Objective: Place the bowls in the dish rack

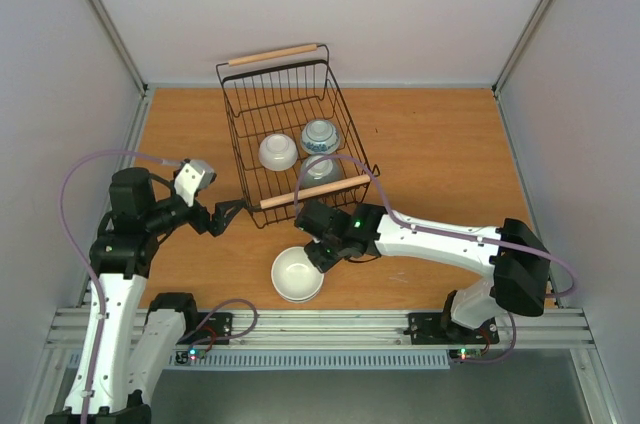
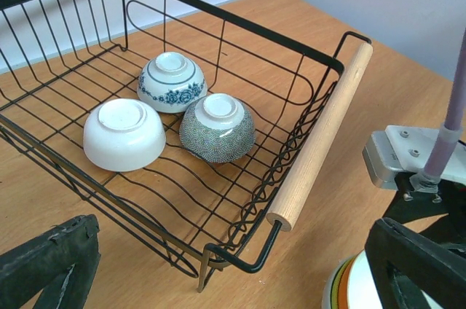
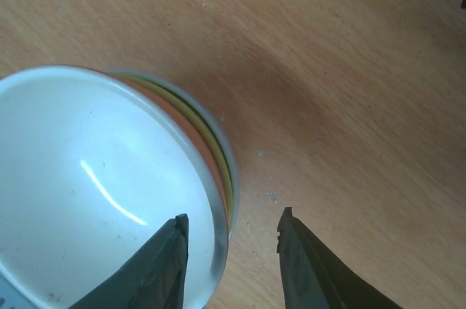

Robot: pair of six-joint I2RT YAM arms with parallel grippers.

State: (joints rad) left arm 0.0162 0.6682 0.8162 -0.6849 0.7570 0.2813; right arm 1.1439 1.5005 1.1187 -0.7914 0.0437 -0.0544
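While three bowls (image 1: 278, 152) already sit upside down in the rack (image 2: 320, 134), upper centre of the top view, a stack of three (image 1: 297, 274) waits on the table (image 1: 440, 144) at lower centre. I have the right gripper (image 3: 231, 218) half-open astride its rim, not yet clamped; the left gripper (image 1: 232, 212) gapes wide, empty.

The dish rack (image 2: 231, 20) is thin black-coated wire with a smooth, pale wooden handle (image 2: 320, 134). The white bowl (image 3: 95, 192) is glossy and glazed. The table (image 3: 328, 68) is matt, wood-grained, lightly speckled.
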